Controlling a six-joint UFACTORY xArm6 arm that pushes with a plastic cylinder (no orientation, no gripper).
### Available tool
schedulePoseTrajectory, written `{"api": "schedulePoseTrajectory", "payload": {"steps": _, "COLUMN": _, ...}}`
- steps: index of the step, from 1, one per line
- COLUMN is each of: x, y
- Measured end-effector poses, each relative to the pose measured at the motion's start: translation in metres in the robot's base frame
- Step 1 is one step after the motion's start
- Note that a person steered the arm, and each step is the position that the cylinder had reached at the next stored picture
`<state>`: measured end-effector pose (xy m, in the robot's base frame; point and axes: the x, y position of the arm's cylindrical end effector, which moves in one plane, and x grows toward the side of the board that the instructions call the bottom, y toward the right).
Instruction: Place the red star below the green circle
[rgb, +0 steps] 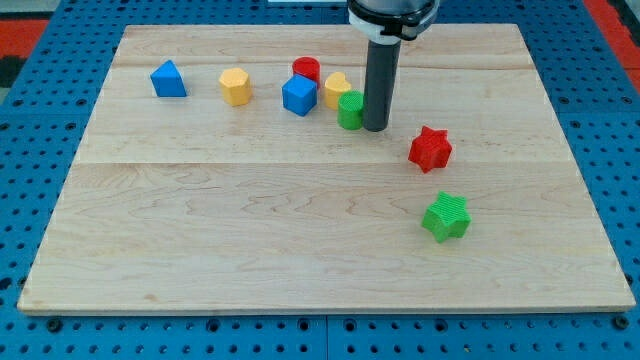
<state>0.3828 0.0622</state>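
The red star (430, 149) lies on the wooden board (250, 230) at the view's right of centre. The green circle (350, 109) stands near the top centre, in a cluster of blocks. My tip (376, 127) rests on the board just right of the green circle, touching or nearly touching it, and up-left of the red star with a gap between them.
A yellow block (336, 89), a blue cube (299, 95) and a red cylinder (306, 69) crowd the green circle's left. A yellow hexagon (235, 86) and a blue triangle (168, 79) lie further left. A green star (446, 217) lies below the red star.
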Motion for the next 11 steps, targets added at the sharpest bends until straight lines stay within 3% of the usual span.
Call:
{"api": "schedulePoseTrajectory", "payload": {"steps": 3, "x": 0.001, "y": -0.051}}
{"api": "schedulePoseTrajectory", "payload": {"steps": 4, "x": 0.024, "y": 0.008}}
{"api": "schedulePoseTrajectory", "payload": {"steps": 5, "x": -0.019, "y": 0.057}}
{"api": "schedulePoseTrajectory", "payload": {"steps": 6, "x": 0.018, "y": 0.104}}
{"api": "schedulePoseTrajectory", "payload": {"steps": 7, "x": 0.070, "y": 0.090}}
{"api": "schedulePoseTrajectory", "payload": {"steps": 8, "x": 0.068, "y": -0.005}}
{"api": "schedulePoseTrajectory", "payload": {"steps": 9, "x": 0.065, "y": 0.001}}
{"api": "schedulePoseTrajectory", "payload": {"steps": 10, "x": 0.082, "y": 0.086}}
{"api": "schedulePoseTrajectory", "payload": {"steps": 11, "x": 0.051, "y": 0.111}}
